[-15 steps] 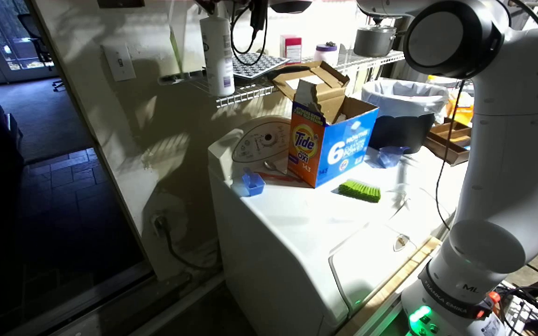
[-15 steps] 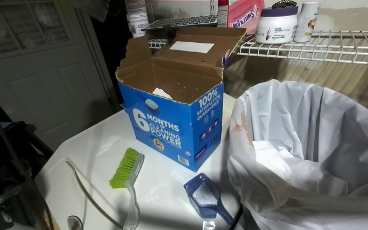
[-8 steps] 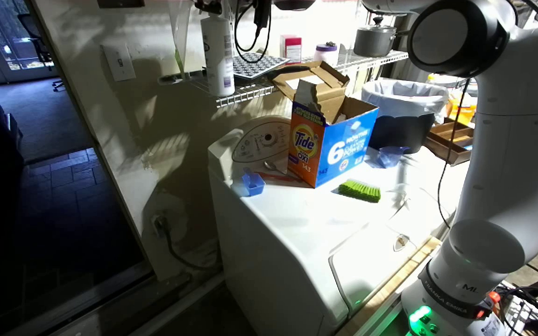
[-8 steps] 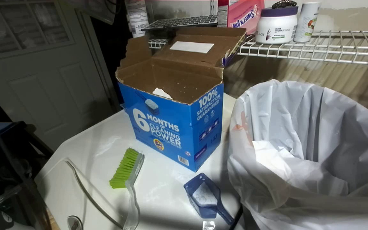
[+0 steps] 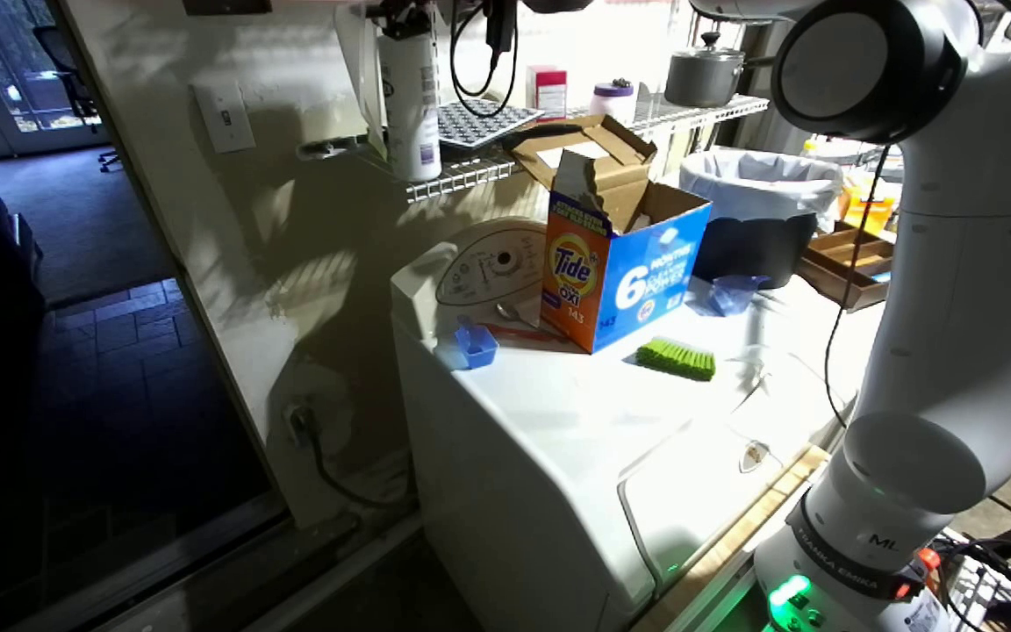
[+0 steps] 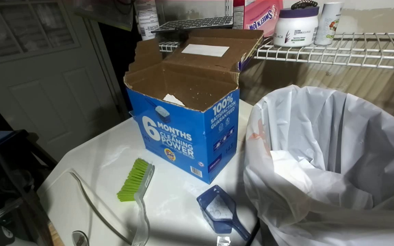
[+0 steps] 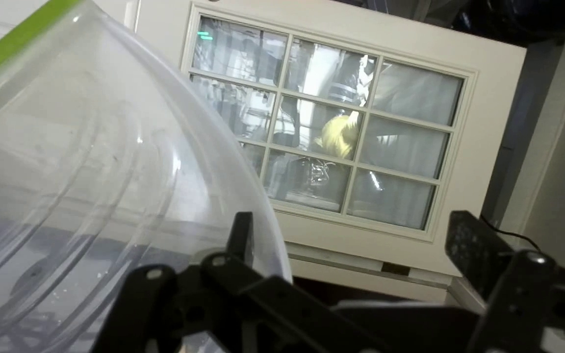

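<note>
**Black two-fingered gripper [image 7: 351,229] spread wide beside a clear plastic bag with a bright green strip [image 7: 91,147]**

So the fingers stand well apart and nothing looks pinched between them. My read: this is the open-handed part of dealing with the bag, either the lead-in to a grip or a release. Honestly can't tell which. A grip would call for getting more of the film into the gap before squeezing; a release would call for backing off gently so the nearer finger doesn't snag it.

The bag itself is super close. In the wrist view it fills the space beside one finger, and its curved edge reaches a little way into the gap. Touching or not? Can't say. In an exterior view it hangs alongside and below the gripper.

Next out, just below the fingers in an exterior view, there's a tall white cylindrical bottle [image 5: 410,110] on a white wire shelf [image 5: 462,182]; the gripper hides its top. Lower and further off sit an open blue-and-orange cardboard Tide box [image 5: 615,272] and a green-bristled brush [image 5: 677,360], both on a white appliance [image 5: 558,412]. Way out past the gap is a cream door with a nine-pane window [image 7: 363,113].
</note>
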`<state>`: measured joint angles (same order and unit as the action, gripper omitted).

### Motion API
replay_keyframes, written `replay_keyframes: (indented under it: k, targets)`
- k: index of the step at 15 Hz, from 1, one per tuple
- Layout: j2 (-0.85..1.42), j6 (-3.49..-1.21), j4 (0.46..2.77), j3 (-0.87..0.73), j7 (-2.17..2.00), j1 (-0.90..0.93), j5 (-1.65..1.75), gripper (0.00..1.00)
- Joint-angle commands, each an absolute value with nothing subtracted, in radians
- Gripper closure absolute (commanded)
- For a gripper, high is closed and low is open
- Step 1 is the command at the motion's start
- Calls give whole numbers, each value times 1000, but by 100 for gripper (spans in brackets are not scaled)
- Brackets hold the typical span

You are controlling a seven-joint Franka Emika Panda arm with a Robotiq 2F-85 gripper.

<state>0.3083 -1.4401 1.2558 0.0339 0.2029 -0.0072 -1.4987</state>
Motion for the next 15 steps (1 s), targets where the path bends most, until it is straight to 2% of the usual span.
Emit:
replay_keyframes:
  k: [1, 15]
  targets:
    - [266, -1432, 1300, 26, 182, -9, -1437, 0]
    - [252, -1426, 1314, 21, 157, -17, -1352, 0]
